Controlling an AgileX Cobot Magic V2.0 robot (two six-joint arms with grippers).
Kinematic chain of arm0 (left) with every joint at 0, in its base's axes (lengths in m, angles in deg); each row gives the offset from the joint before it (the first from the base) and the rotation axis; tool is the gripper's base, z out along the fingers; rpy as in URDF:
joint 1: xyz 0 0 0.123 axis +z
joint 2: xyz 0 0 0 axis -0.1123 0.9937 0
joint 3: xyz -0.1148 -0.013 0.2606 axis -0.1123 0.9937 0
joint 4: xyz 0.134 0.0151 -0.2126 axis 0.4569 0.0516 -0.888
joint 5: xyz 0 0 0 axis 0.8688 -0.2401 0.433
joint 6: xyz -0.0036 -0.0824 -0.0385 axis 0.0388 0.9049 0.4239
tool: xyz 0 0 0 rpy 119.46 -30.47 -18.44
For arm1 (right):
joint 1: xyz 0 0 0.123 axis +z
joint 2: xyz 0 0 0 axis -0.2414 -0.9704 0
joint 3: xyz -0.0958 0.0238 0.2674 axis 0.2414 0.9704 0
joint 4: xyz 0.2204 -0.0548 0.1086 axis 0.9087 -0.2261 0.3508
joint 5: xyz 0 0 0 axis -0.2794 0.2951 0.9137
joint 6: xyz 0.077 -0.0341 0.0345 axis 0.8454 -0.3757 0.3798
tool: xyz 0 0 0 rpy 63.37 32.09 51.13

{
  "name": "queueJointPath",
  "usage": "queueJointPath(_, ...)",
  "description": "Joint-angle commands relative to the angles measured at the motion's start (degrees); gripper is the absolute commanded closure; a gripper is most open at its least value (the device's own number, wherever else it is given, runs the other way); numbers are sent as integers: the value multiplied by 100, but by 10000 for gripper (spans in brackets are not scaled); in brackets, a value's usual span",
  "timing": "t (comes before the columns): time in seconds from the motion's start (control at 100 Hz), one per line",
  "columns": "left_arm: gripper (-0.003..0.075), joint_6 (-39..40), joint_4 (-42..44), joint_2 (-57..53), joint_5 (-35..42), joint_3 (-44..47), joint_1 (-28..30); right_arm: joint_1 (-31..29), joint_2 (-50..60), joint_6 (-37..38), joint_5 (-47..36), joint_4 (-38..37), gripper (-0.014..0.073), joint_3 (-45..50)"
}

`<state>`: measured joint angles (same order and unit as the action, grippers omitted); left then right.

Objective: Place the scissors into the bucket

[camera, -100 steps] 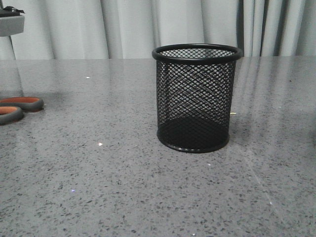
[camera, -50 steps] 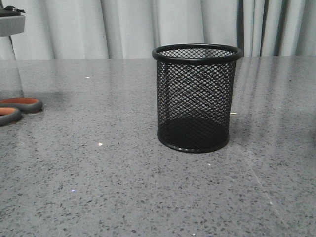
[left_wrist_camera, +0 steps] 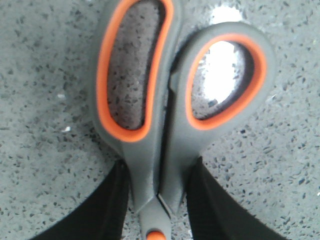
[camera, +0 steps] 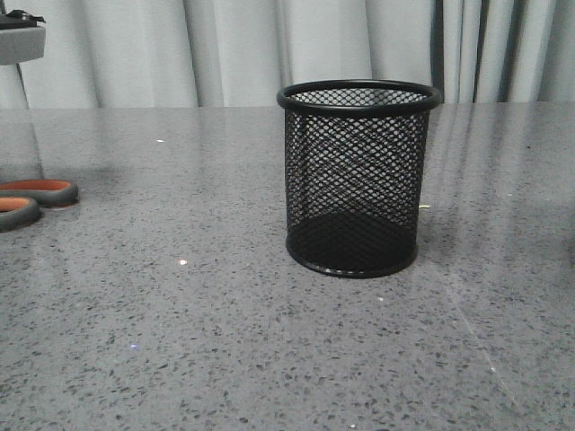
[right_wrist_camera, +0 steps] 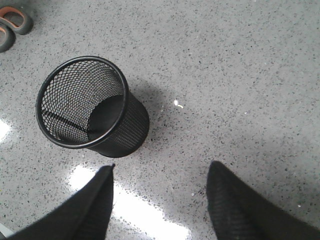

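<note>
The scissors [left_wrist_camera: 165, 125] lie flat on the table, with dark grey handles, orange-lined loops and an orange pivot dot. Only their loops show at the far left edge of the front view [camera: 40, 190]. They also show far off in the right wrist view [right_wrist_camera: 15, 20]. My left gripper [left_wrist_camera: 160, 162] has a black finger pressed against each side of the handle neck, just by the pivot. The black mesh bucket [camera: 355, 180] stands upright and empty mid-table. My right gripper [right_wrist_camera: 162, 166] is open and empty, hovering above the table beside the bucket [right_wrist_camera: 132, 130].
A speckled grey stone tabletop [camera: 180, 341] runs back to pale curtains [camera: 234, 45]. A grey block [camera: 18, 40] hangs at the top left of the front view. A small pale speck [right_wrist_camera: 177, 104] lies on the table near the bucket.
The scissor loops have barely moved in the front view. The bucket has not moved.
</note>
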<state>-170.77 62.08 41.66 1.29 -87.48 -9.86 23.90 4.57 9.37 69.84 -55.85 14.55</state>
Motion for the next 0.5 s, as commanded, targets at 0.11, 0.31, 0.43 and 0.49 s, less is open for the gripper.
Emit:
queueJointPath(0.11,639,11,-81,-145,-161,-121,3,15,47,-72,-268,74,221,-194)
queueJointPath(0.31,639,170,-115,-237,-261,-310,3,15,47,-72,-268,74,221,-194)
queueJointPath(0.43,639,173,-210,-387,-261,-466,3,15,47,-72,-268,74,221,-194)
queueJointPath(0.49,639,183,-224,-477,-261,-523,3,15,47,-72,-268,74,221,-194)
